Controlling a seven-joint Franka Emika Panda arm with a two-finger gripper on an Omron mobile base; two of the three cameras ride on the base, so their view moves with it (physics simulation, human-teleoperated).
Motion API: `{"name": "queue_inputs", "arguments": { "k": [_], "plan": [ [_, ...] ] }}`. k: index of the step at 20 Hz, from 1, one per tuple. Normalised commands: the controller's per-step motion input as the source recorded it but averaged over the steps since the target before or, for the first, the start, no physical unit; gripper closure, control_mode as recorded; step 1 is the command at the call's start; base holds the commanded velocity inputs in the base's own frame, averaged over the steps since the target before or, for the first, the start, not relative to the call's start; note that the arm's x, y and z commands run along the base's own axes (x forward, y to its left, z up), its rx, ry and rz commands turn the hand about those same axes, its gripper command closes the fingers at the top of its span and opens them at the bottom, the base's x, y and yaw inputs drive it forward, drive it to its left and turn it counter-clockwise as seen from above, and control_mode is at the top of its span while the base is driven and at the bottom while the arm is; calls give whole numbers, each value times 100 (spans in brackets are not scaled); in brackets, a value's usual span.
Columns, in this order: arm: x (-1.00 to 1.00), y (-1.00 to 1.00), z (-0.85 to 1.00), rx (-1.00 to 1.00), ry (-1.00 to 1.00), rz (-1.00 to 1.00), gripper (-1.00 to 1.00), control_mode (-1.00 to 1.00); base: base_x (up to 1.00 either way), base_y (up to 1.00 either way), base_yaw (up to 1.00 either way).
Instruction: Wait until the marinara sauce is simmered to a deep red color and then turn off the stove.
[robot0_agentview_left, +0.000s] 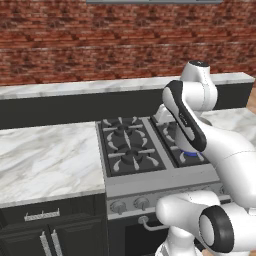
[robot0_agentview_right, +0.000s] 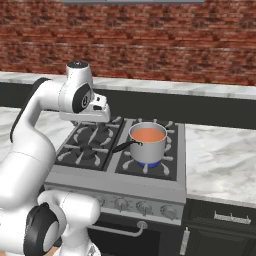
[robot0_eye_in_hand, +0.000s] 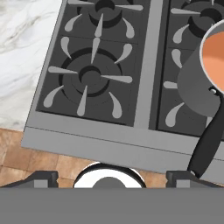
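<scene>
Left base view: my arm hides most of the stove's (robot0_agentview_left: 131, 145) right burners.

Right base view: saucepan (robot0_agentview_right: 148, 144) with orange-red marinara sauce (robot0_agentview_right: 148, 134) sits front right, right of my end effector (robot0_agentview_right: 100, 111).

Hand view: sauce (robot0_eye_in_hand: 215, 57) upper right; end effector (robot0_eye_in_hand: 111, 178) jaws apart, holding nothing.
</scene>
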Motion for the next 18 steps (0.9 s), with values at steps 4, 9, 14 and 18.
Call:
{"name": "queue_inputs", "arguments": {
  "k": [4,9,14,18],
  "plan": [
    [0,0,0,0,0,0,-100,-100,0,0,0],
    [0,0,0,0,0,0,-100,-100,0,0,0],
    [0,0,0,0,0,0,-100,-100,0,0,0],
    [0,0,0,0,0,0,-100,-100,0,0,0]
  ]
}}
